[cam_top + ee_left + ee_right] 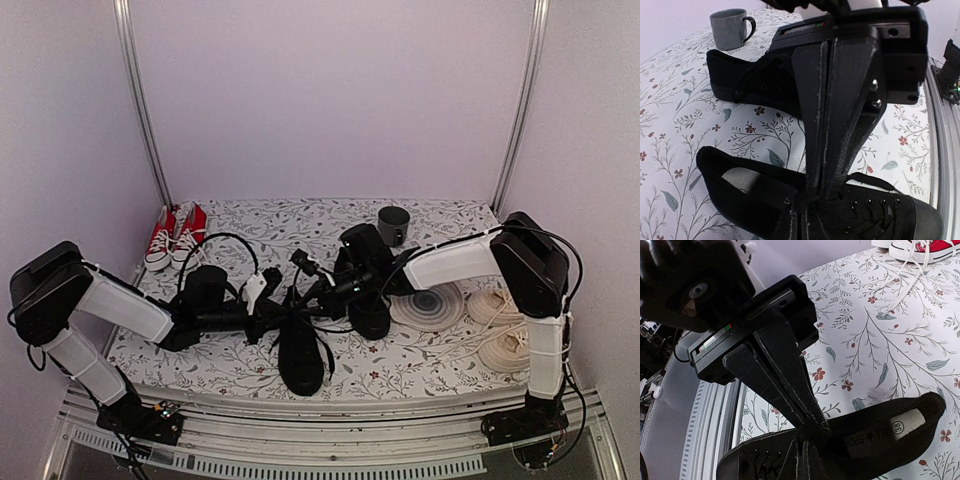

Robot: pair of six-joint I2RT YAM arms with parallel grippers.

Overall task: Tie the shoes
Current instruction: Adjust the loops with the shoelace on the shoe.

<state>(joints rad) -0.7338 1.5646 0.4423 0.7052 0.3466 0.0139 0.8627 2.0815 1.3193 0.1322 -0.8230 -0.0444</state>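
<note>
Black shoes [301, 352] lie on the floral table [420, 360], where the left gripper [820, 192] and right gripper [810, 432] are both closed on laces over the nearer shoe.

One camera looks down from high behind the arms over the whole table [400, 372]. Both wrist cameras sit close, sharing the near black shoe [880, 215] [880, 435].

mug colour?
Grey mug, clearest in the left wrist view.
</note>
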